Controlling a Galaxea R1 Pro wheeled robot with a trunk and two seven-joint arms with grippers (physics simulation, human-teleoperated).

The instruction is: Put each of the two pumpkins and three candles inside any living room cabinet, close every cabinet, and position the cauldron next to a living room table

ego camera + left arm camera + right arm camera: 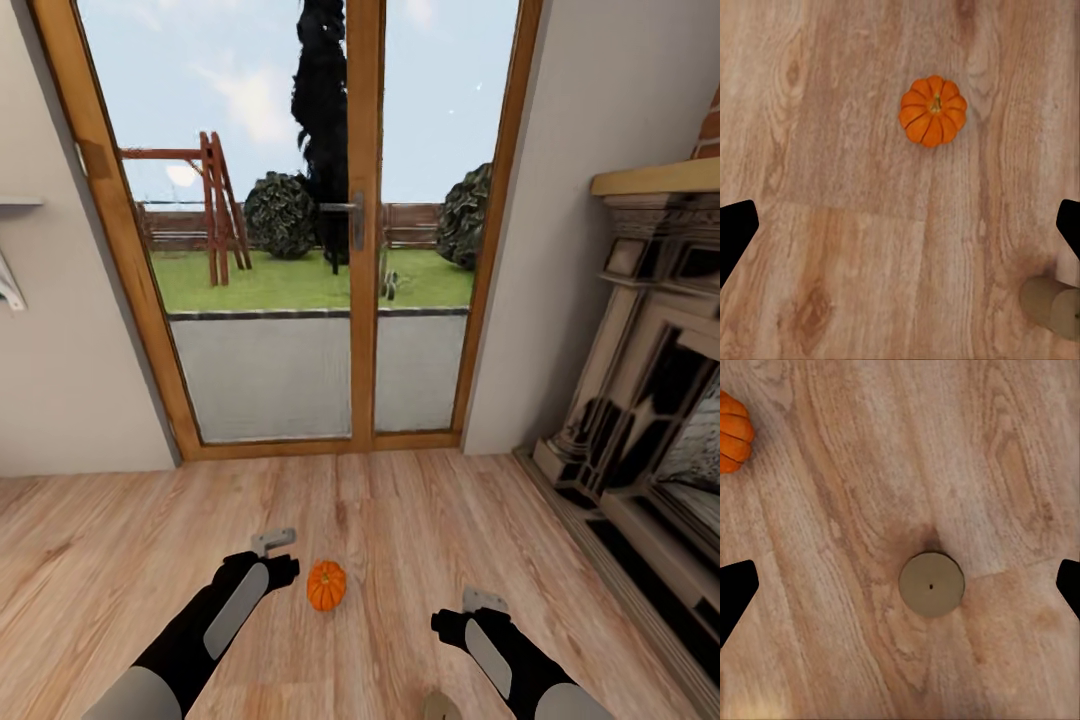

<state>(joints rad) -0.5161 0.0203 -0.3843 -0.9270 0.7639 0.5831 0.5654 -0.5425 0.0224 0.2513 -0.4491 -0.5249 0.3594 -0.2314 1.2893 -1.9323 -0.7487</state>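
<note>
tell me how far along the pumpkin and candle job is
Nothing looks done yet. A pumpkin and a candle sit on the wooden floor, not in any cabinet. The left gripper and right gripper hang above them, jaws open and empty. Stowing, closing and the cauldron remain.

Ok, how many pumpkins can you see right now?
1. The pumpkin sits on the wooden floor between the two arms, nearer the left claw. Others may be out of view.

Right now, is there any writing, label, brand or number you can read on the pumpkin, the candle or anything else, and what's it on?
None: no readable text in any view.
The pumpkin shows bare orange ribs and a stem.
The candle shows a plain top with a dark wick.
The wood floor, the glass door and the fireplace carry no lettering.
</note>
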